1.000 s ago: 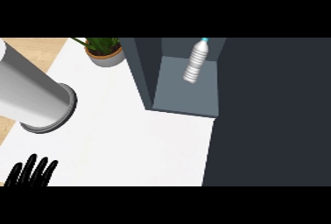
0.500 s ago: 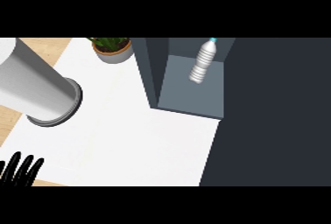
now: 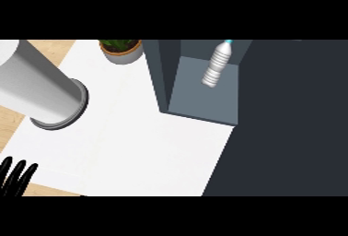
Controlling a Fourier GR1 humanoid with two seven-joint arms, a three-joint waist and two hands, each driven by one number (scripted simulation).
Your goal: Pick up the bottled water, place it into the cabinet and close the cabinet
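Note:
The bottled water (image 3: 217, 65), clear with a blue cap, stands inside the open dark cabinet (image 3: 204, 103) at the upper middle of the head view. A large dark panel (image 3: 292, 120), apparently the cabinet door, fills the right side. My left hand (image 3: 15, 176) shows at the lower left corner, fingers straight and pointing up, holding nothing and far from the bottle. My right hand does not show anywhere.
A tall grey cylinder (image 3: 34, 87) stands on the white counter (image 3: 136, 147) at the left. A potted plant (image 3: 121, 49) sits at the back, just left of the cabinet. Wooden floor (image 3: 14, 120) shows past the counter's left edge.
The view has shifted, so the plant and the cylinder have slid rightwards and slightly up in the picture. My left hand sits further into the lower left corner, with less of it showing.

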